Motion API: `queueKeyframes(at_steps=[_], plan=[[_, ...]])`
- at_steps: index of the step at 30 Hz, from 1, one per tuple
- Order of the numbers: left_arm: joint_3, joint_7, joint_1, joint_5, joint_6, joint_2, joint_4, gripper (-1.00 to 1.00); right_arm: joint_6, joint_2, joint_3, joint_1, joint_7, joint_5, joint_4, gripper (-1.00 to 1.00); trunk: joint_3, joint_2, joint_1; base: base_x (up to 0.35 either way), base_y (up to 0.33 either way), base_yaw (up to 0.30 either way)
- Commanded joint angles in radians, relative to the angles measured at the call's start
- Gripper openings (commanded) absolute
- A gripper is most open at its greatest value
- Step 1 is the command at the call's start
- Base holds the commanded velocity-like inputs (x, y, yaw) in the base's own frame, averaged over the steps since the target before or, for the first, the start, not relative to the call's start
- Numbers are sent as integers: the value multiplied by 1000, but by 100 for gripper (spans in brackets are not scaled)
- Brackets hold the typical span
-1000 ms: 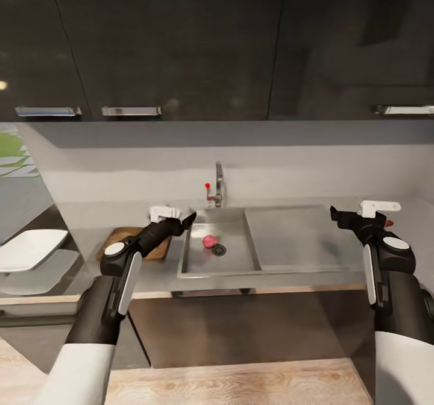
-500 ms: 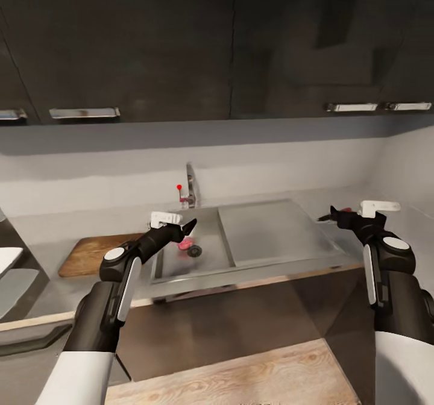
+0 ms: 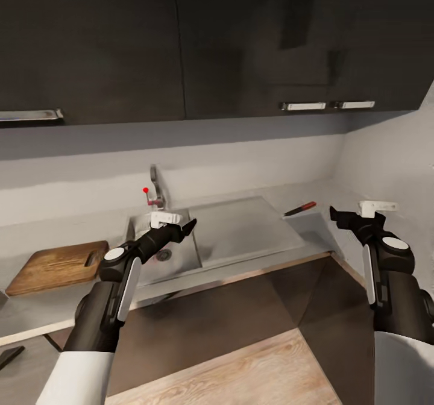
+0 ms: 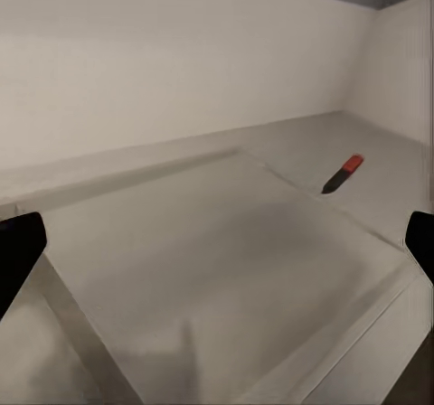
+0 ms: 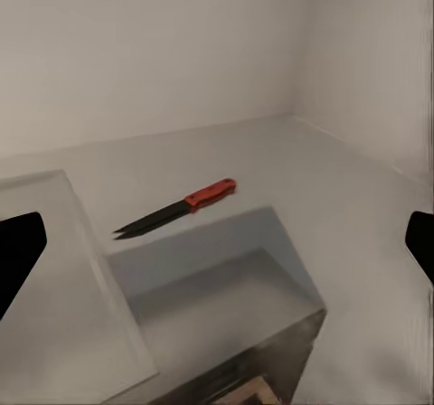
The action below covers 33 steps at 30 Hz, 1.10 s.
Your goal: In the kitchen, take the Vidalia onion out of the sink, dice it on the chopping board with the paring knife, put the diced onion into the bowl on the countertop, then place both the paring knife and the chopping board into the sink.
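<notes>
The steel sink (image 3: 184, 259) sits in the grey countertop (image 3: 42, 311), its drainboard (image 3: 241, 230) to the right of the basin. My left gripper (image 3: 184, 224) hovers open over the basin; the Vidalia onion is hidden behind that arm. Left of the sink lies the brown chopping board (image 3: 57, 265). The paring knife (image 3: 299, 209), red-handled, lies on the counter just past the drainboard's far right corner. My right gripper (image 3: 355, 212) is open, in the air right of the knife. The knife (image 5: 176, 208) lies ahead of the open right gripper (image 5: 217, 247). The left gripper (image 4: 217, 247) faces the drainboard (image 4: 208, 278). The bowl is out of view.
A chrome tap (image 3: 155, 191) with a red dot stands behind the basin. Black upper cabinets (image 3: 181, 43) hang overhead. A side wall (image 3: 392, 164) closes the counter's right end. Dark lower cabinets (image 3: 241, 314) and wood floor (image 3: 241, 375) lie below.
The camera has swung right, so the whole scene slid left in the picture. The knife and the corner wall came into view; the white bowl left it. Both arms keep their pose.
</notes>
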Motion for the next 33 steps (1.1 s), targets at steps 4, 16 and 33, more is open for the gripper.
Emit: queueKeyframes(at_steps=[4, 16, 33], plan=[[2, -5, -1, 2, 10, -1, -1, 100, 5, 2, -1, -1, 9, 11, -2, 100, -2, -2, 1, 94, -282, -15], [3, -5, -1, 2, 10, 0, -1, 100, 5, 8, -1, -1, 9, 12, -2, 100, -2, -2, 1, 143, -265, 177], [4, -5, -1, 2, 11, 1, -4, 100, 101, -26, -6, -15, 10, 16, 39, 100, -2, -2, 1, 178, -192, 45]])
